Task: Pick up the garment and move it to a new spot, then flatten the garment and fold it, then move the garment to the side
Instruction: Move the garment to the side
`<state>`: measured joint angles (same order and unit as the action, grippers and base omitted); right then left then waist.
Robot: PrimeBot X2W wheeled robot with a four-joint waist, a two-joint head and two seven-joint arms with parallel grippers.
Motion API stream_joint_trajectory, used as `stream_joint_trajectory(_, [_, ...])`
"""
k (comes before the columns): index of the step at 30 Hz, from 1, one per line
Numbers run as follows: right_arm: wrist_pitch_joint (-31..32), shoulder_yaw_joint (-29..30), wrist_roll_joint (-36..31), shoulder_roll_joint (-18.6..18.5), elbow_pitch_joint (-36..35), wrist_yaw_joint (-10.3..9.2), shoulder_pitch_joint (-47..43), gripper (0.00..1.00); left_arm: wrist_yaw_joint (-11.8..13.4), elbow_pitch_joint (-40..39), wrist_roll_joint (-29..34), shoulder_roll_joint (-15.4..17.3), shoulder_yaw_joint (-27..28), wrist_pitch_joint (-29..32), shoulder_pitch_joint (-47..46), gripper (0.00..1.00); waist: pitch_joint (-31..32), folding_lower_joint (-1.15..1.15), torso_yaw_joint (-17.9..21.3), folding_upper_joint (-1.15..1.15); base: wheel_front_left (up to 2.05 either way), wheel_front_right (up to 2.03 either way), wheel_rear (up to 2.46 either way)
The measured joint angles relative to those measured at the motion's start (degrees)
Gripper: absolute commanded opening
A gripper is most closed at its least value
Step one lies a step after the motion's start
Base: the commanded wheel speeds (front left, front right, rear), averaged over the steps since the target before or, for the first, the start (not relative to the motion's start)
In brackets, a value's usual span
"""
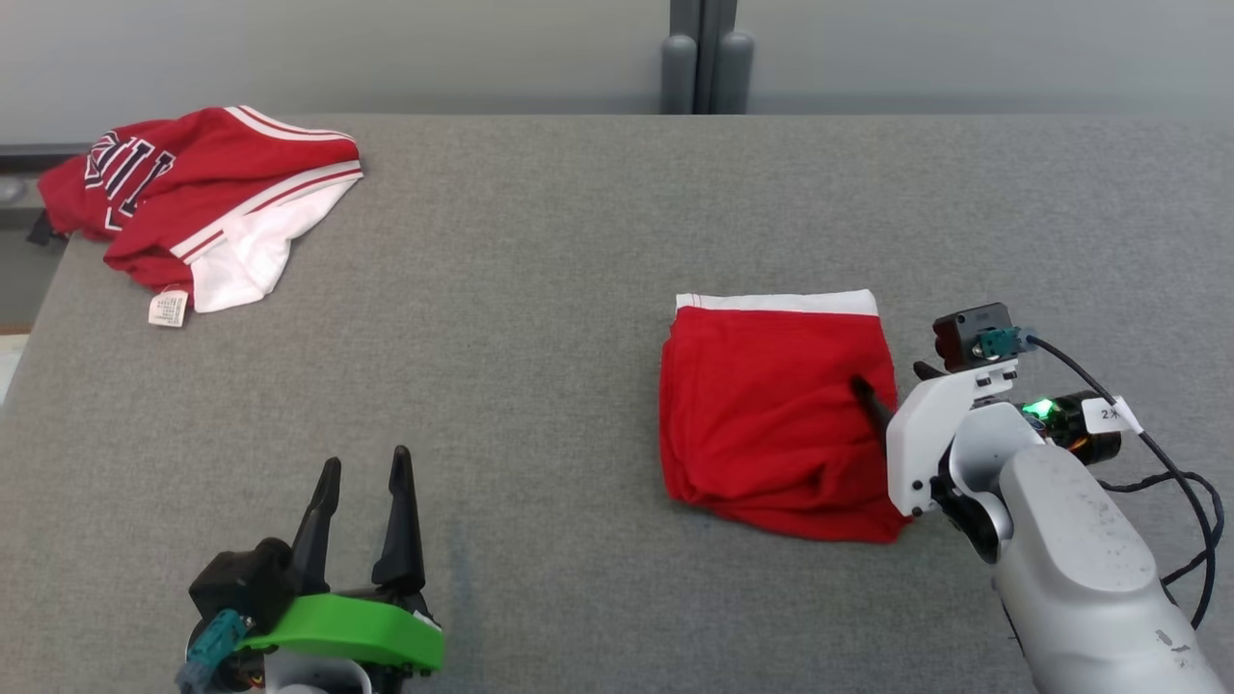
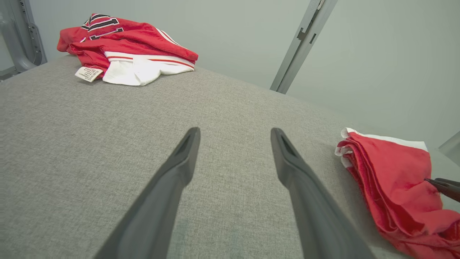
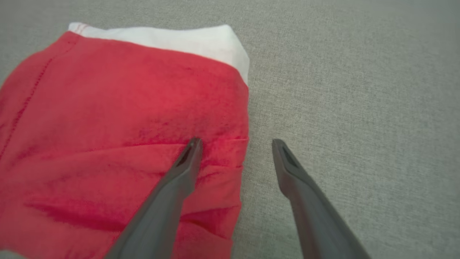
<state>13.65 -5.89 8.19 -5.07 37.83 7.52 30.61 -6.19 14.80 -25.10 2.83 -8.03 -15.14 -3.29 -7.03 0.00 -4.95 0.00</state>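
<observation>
The garment (image 1: 771, 424) is a red cloth folded into a square with a white band along its far edge, lying right of the table's centre; it also shows as the red fold (image 2: 391, 180) and the red fold (image 3: 107, 126). My right gripper (image 1: 892, 378) is open and straddles its right edge: in the right wrist view the gripper (image 3: 235, 144) has its left finger over the red cloth and its right finger over bare table. My left gripper (image 1: 366, 458) stands open over bare table at the near left, well apart from the garment, nothing between its fingers (image 2: 187, 151).
A crumpled red and white jersey (image 1: 202, 193) with dark lettering lies at the far left corner, also seen as a heap (image 2: 125, 46). The grey fabric table (image 1: 540, 289) stretches wide between both garments. A grey post (image 1: 704, 58) stands behind the far edge.
</observation>
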Motion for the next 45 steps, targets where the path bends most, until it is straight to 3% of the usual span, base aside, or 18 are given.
stream_joint_trajectory(6, [3.01, -1.33, 2.5, -0.23, 2.85, 0.0, 0.65, 1.0, 0.13, -0.02, -0.19, 0.01, -0.05, 0.01, -0.43, 1.0, -1.41, 0.0, -1.13, 0.0, 0.0, 0.0, 0.0])
stream_joint_trajectory(7, [3.53, -1.71, 3.1, -0.27, 3.32, 0.0, 0.83, 0.95, 0.13, -0.02, -0.24, 0.0, -0.07, 0.01, -0.63, 1.0, -1.61, 0.0, -1.22, 0.0, 0.0, 0.0, 0.0])
stream_joint_trajectory(8, [3.76, -1.92, 3.71, -0.27, 3.56, 0.0, 1.12, 0.77, 0.14, -0.01, -0.25, 0.0, -0.08, 0.0, -0.77, 1.0, -1.76, 0.0, -1.3, 0.0, 0.0, 0.0, 0.0])
stream_joint_trajectory(9, [4.04, -2.12, 4.1, -0.3, 3.79, 0.0, 1.45, 0.51, 0.14, 0.0, -0.25, 0.0, -0.1, 0.0, -0.84, 1.0, -1.86, 0.0, -1.33, 0.0, 0.0, 0.0, 0.0])
stream_joint_trajectory(16, [3.34, -4.12, 5.84, -0.9, 5.13, 0.01, 3.04, 0.0, 0.14, 0.1, -0.24, 0.0, -0.19, 0.01, -1.07, 1.0, -2.17, 0.0, -1.11, 0.0, 0.0, 0.0, 0.0])
stream_joint_trajectory(26, [-1.07, -4.45, 6.38, -4.42, 5.36, 0.01, 6.2, 0.0, 0.12, -1.85, 0.47, 0.0, -0.42, 0.0, -1.12, 1.0, -2.52, 0.0, 2.93, 0.0, 0.0, 0.0, 0.0])
stream_joint_trajectory(35, [-3.45, -0.75, 5.03, -8.6, 5.57, 0.0, 9.71, 0.0, -0.44, -2.7, 3.49, -0.02, -2.66, -0.02, -3.73, 1.0, -4.5, 0.0, 11.0, 0.0, 0.0, 0.0, 0.0])
stream_joint_trajectory(45, [-7.53, 3.25, 4.64, -7.91, 7.43, 0.0, 11.48, 0.0, -0.94, -1.21, 6.11, 0.41, -7.01, -0.02, -8.09, 1.0, -8.67, 0.0, 20.42, 0.0, 0.0, 0.0, 0.0])
